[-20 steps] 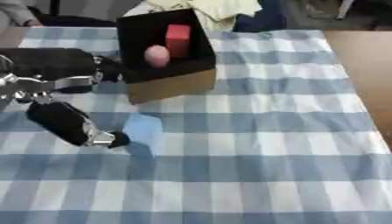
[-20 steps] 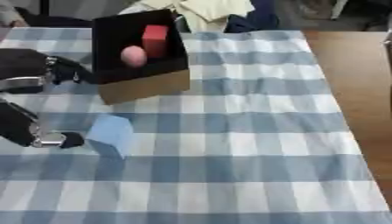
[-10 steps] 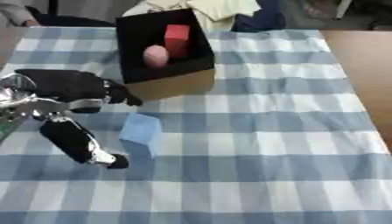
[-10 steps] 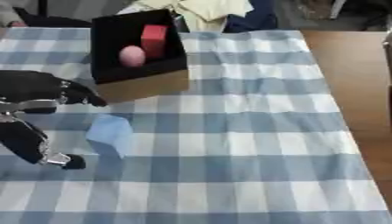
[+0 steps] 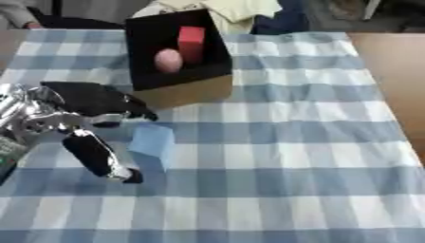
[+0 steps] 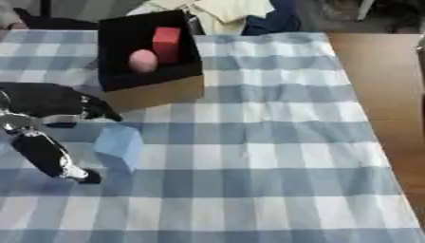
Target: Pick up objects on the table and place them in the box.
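Left hand (image 5: 79, 118) is spread wide, fingers and thumb apart, holding nothing. The light blue block (image 5: 151, 143) sits on the checked cloth (image 5: 282, 142) just at the hand's 3 o'clock, between thumb and fingers. At the block's 12 o'clock stands the box (image 5: 179, 57), holding a pink ball (image 5: 168, 60) and red block (image 5: 192, 42). Clothes (image 5: 232, 12) are heaped behind.
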